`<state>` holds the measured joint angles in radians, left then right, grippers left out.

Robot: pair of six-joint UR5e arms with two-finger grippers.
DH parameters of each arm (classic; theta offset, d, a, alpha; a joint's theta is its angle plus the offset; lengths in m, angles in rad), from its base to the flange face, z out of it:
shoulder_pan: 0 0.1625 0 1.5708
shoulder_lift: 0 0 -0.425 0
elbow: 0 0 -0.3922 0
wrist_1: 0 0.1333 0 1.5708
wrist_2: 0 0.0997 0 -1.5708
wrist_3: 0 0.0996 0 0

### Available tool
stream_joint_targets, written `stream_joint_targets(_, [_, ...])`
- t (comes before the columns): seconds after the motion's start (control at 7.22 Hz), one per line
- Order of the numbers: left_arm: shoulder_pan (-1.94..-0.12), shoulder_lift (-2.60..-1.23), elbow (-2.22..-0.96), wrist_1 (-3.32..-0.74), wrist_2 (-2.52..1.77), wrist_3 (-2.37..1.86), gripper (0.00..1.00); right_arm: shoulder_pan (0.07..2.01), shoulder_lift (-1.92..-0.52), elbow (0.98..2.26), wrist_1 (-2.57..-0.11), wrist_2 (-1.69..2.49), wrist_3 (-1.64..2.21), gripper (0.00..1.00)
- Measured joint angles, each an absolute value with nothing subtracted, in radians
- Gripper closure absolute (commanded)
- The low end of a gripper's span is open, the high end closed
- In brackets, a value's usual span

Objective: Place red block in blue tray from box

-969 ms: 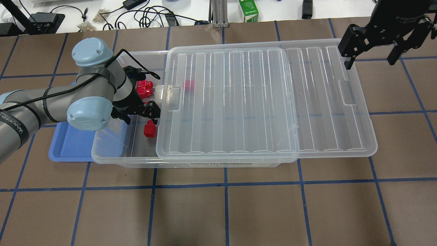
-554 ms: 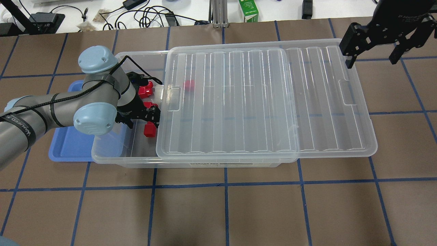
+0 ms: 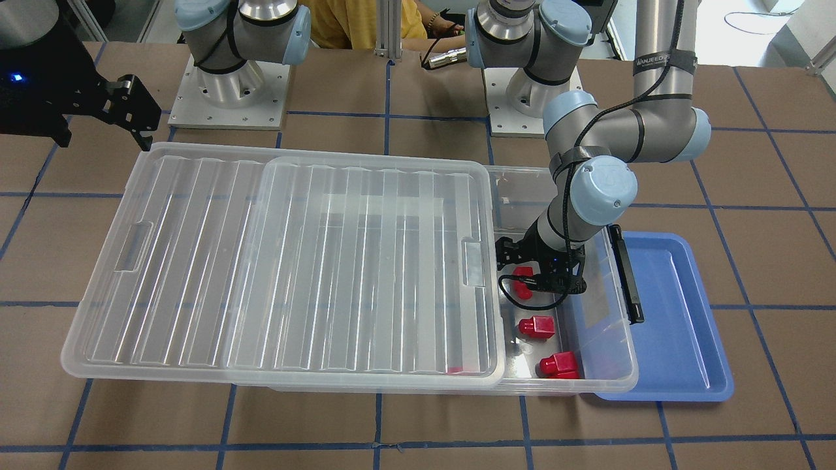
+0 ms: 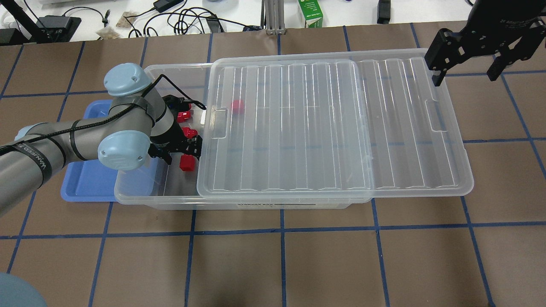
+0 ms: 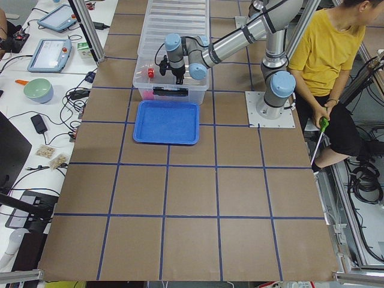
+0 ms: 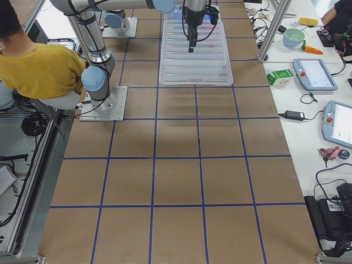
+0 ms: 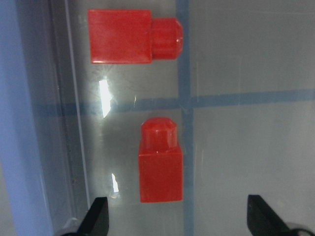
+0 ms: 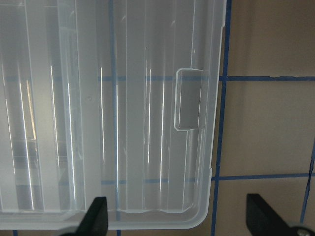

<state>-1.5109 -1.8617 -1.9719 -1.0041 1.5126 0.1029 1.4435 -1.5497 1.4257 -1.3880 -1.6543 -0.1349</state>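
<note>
The box (image 4: 140, 197) is a clear bin whose ribbed lid (image 4: 332, 128) is slid to the right, leaving its left end uncovered. Several red blocks lie in that end. My left gripper (image 4: 182, 154) is open, low inside the box. In the left wrist view one red block (image 7: 160, 167) lies just ahead of my left gripper (image 7: 179, 219), in line with the gap between the open fingers, stub pointing away. Another red block (image 7: 128, 37) lies beyond it. The blue tray (image 4: 85, 181) sits against the box's left end, partly under my arm. My right gripper (image 4: 465, 76) is open and empty above the lid's far right corner.
In the front-facing view one more red block lies near the box's front wall, and one shows under the lid (image 4: 236, 106). A black latch handle (image 3: 626, 274) hangs between the box and the tray (image 3: 673, 313). Cables and a green carton (image 4: 310, 15) lie beyond the table.
My left arm has come down in the box's open end, with the open gripper lower over the red blocks. The right gripper has barely moved.
</note>
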Motion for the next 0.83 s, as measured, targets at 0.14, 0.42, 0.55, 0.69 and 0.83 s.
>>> stream_joint_targets(0.14, [-1.511,-1.869,-1.98,-0.995,1.512,0.102,0.01,1.443,-1.55,1.426,-1.387,-1.653,-0.134,0.0])
stream_joint_targets(0.42, [-1.511,-1.88,-1.989,-0.985,1.512,0.103,0.11,1.443,-1.549,1.427,-1.387,-1.648,-0.134,0.0])
stream_joint_targets(0.55, [-1.511,-1.885,-1.99,-0.978,1.512,0.104,0.14,1.443,-1.548,1.427,-1.387,-1.647,-0.133,0.0])
stream_joint_targets(0.69, [-1.51,-1.893,-1.992,-0.975,1.512,0.104,0.22,1.443,-1.548,1.427,-1.387,-1.647,-0.134,0.0])
stream_joint_targets(0.83, [-1.509,-1.899,-1.993,-0.973,1.513,0.106,0.55,1.443,-1.548,1.427,-1.387,-1.648,-0.134,0.0])
